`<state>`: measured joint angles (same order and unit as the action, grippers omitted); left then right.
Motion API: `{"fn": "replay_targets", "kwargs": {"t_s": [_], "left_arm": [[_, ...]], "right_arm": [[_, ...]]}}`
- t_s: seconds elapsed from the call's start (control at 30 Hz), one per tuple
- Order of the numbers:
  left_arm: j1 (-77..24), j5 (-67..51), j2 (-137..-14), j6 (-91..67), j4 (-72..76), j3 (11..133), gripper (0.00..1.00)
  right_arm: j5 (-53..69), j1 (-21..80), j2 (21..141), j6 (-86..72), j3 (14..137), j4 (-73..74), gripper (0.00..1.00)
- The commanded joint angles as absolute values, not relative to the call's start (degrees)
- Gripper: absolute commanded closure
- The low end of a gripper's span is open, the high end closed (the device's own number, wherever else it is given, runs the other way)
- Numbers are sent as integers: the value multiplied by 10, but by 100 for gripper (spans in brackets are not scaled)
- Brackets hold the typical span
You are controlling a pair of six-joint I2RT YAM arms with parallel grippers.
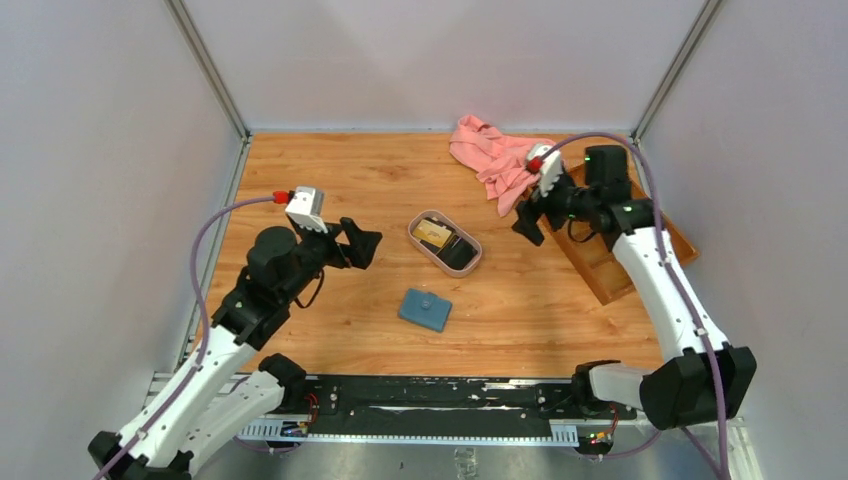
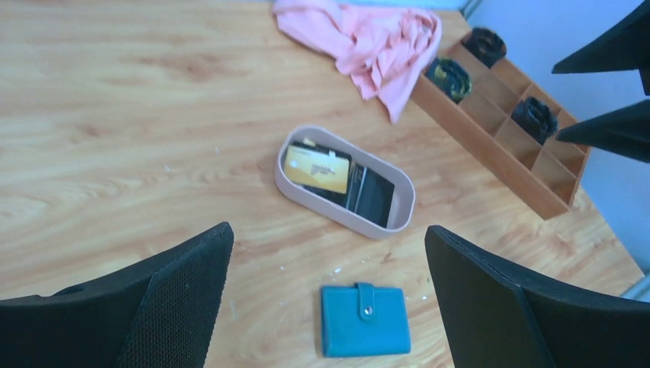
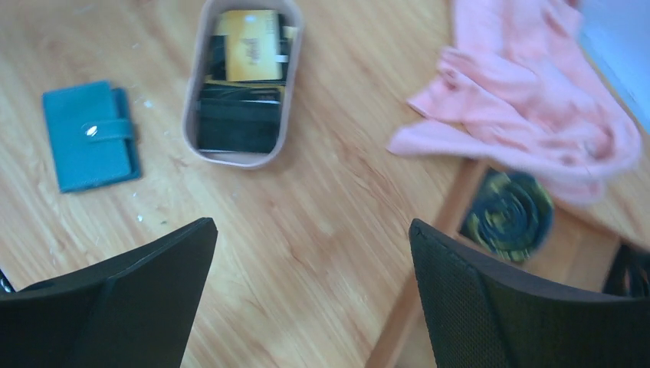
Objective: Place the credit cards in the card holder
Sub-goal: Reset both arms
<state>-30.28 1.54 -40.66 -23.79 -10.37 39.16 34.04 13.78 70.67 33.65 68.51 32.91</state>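
Note:
The teal-blue card holder (image 1: 425, 309) lies closed on the wooden table, snap button up; it also shows in the left wrist view (image 2: 363, 320) and the right wrist view (image 3: 90, 145). The credit cards (image 1: 434, 235), a gold-tan one on top of black ones, lie in an oval pinkish-rimmed tray (image 1: 470, 265), also seen in the left wrist view (image 2: 316, 169) and the right wrist view (image 3: 249, 46). My left gripper (image 1: 362, 245) is open and empty, in the air left of the tray. My right gripper (image 1: 528, 222) is open and empty, right of the tray.
A pink cloth (image 1: 495, 158) lies at the back of the table. A brown compartmented wooden box (image 1: 602, 262) with dark rolled items stands at the right, under my right arm. Grey walls close the table on three sides.

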Motion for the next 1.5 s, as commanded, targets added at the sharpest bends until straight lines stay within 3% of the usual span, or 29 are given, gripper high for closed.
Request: {"fn": "replay_targets", "kwargs": {"t_s": [0.0,0.27,0.43,0.9,1.47], "left_arm": [[-293,44,-380,-164,-212,454,0],[-290,-39,-396,-181,-277,596,0],[-290,-84,-395,-230,-275,619,0],[-290,-113,-381,-289,-303,636,0],[-290,-138,-411,-364,-284,686,0]], "right_arm": [[420,13,668,227,703,327,0],[462,-98,627,152,728,329,7],[453,-102,618,90,751,332,0],[560,-104,603,35,710,293,0],[567,-122,601,8,666,246,0]]}}
